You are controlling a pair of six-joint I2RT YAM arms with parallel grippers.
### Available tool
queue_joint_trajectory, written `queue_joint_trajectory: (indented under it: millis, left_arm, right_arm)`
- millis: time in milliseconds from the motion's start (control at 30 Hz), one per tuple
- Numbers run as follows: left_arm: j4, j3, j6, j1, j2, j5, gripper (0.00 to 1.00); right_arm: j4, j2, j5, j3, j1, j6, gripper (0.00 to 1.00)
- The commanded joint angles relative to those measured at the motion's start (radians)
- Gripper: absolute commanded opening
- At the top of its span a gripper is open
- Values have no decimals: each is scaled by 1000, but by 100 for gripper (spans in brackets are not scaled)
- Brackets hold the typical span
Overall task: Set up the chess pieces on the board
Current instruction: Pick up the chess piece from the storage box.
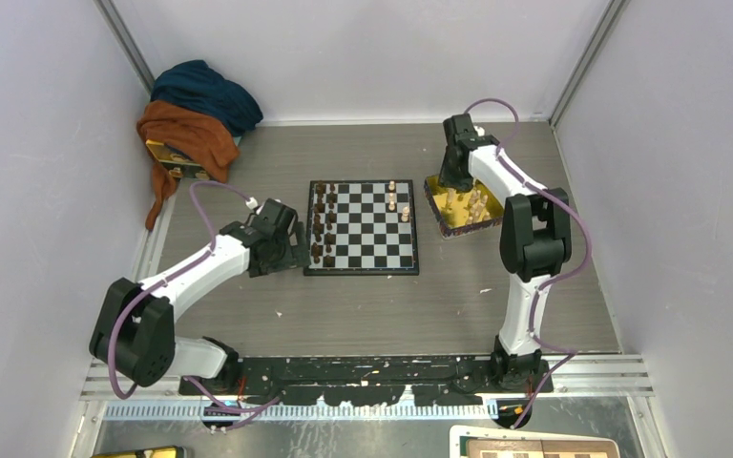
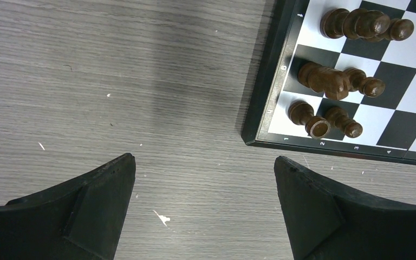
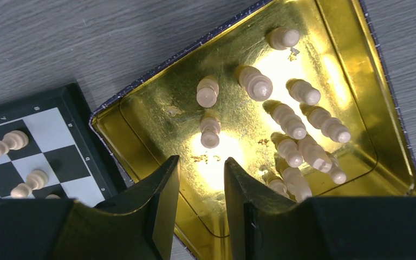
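The board (image 1: 363, 250) lies mid-table. A few light-tan chess pieces (image 1: 396, 198) stand near its right edge. Several more light chess pieces (image 3: 292, 127) stand and lie in the yellow tray (image 3: 141, 116). My right gripper (image 3: 201, 160) hangs over the tray's back-left part, open a narrow way with nothing between its fingers. One pale piece (image 3: 210, 132) stands just ahead of the tips. My left gripper (image 2: 205, 160) is wide open and empty over bare table beside the board's corner (image 2: 260, 130).
Dark brown pieces (image 1: 323, 224) fill the board's two left columns, some close to the left gripper (image 1: 296, 250). A blue and orange cloth heap (image 1: 196, 119) lies at the back left. The tray (image 1: 436, 212) stands just off the board's right side.
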Motion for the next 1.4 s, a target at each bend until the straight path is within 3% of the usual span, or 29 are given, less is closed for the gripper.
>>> queue_joint_trajectory:
  millis: [0, 500, 600, 900, 1367]
  left_arm:
    - [37, 30, 4, 1, 1, -2, 100]
    - [39, 30, -2, 1, 22, -2, 100]
    - [43, 30, -2, 1, 27, -2, 100]
    - [47, 34, 3, 1, 38, 0, 100]
    - [50, 38, 12, 1, 32, -3, 100]
  right_arm:
    - [55, 6, -16, -12, -11, 16, 41]
    - [83, 74, -43, -3, -31, 20, 39]
    - [84, 75, -38, -3, -31, 19, 33]
    - [67, 55, -16, 17, -31, -2, 2]
    - [-22, -41, 21, 131, 36, -59, 1]
